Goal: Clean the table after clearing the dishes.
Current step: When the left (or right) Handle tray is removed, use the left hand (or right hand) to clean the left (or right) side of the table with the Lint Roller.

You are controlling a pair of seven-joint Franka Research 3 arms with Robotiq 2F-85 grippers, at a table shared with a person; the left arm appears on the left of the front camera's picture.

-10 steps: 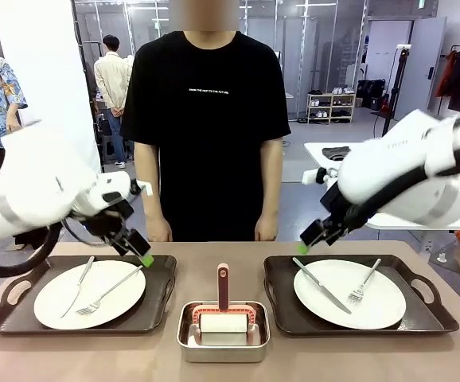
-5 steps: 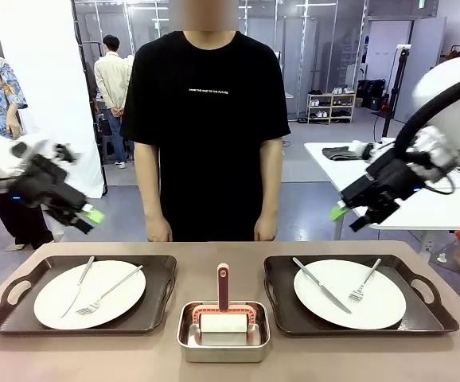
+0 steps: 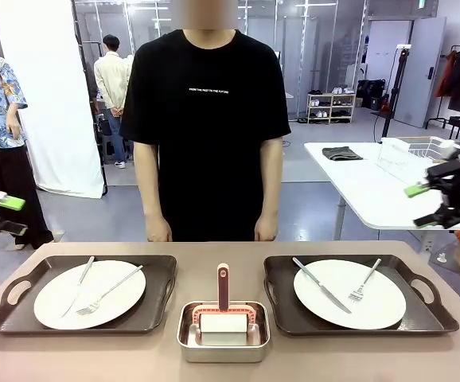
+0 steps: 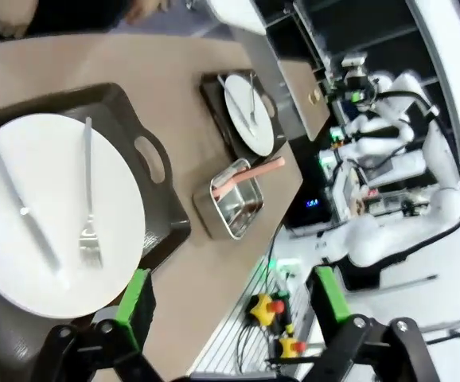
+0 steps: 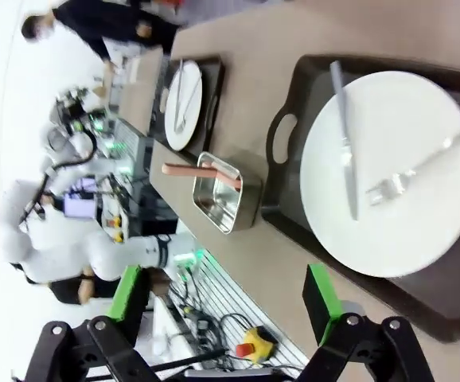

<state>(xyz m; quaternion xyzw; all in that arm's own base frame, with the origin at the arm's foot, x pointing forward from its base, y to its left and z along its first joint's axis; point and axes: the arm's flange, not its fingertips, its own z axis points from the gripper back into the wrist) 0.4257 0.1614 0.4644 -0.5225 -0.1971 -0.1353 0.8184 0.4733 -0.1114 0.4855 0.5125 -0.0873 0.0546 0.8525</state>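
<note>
Both spread and empty, the left hand (image 3: 11,215) has the left tray (image 3: 163,274) at 5 o'clock and the right hand (image 3: 419,205) has the right tray (image 3: 276,274) at 7 o'clock, each tray lying 9-to-3 on the desk (image 3: 134,358).

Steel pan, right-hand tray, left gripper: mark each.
steel pan (image 3: 223,356), front view, near wall.
right-hand tray (image 3: 282,310), front view, bare left floor.
left gripper (image 4: 229,273), left wrist view, midway between fingertips.

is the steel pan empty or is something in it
Not empty: the steel pan holds a white roller with a pink handle.
</note>
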